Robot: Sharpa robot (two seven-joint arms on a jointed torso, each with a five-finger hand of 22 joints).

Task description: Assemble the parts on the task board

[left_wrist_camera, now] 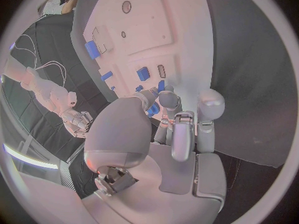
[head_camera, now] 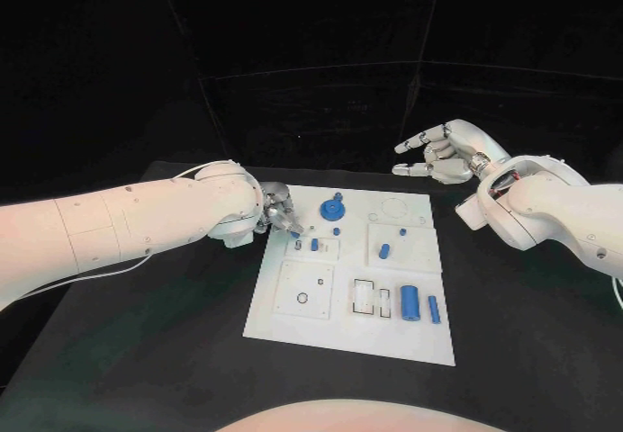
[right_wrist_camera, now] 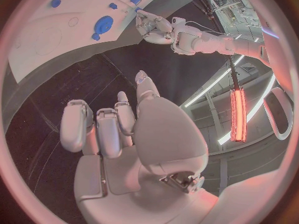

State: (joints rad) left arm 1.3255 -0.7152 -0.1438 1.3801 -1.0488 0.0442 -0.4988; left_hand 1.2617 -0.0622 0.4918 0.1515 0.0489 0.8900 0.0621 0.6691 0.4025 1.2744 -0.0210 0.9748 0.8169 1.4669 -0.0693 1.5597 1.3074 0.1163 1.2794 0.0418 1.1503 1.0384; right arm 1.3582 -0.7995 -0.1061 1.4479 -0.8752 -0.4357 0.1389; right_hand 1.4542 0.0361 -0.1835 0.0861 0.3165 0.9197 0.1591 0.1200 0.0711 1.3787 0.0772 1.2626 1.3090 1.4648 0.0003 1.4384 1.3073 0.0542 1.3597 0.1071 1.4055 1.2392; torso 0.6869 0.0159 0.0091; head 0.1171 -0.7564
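Observation:
The white task board (head_camera: 296,310) lies in the middle of the black table. On it are a round blue disc (head_camera: 334,210), small blue pieces (head_camera: 316,244) (head_camera: 387,249) and a blue cylinder (head_camera: 410,302). My left hand (head_camera: 276,216) rests at the board's far left edge, with its fingers (left_wrist_camera: 169,100) drawn together just above the board near the disc. Some blue shows between them, and I cannot tell whether they hold it. My right hand (head_camera: 441,153) hangs in the air beyond the board's far right corner. Its fingers are apart and hold nothing.
Empty cut-outs and slots (head_camera: 369,298) mark the board's near half. A thin white cable (head_camera: 194,171) runs along my left arm. Black table surface surrounds the board on every side, widest at the left and front.

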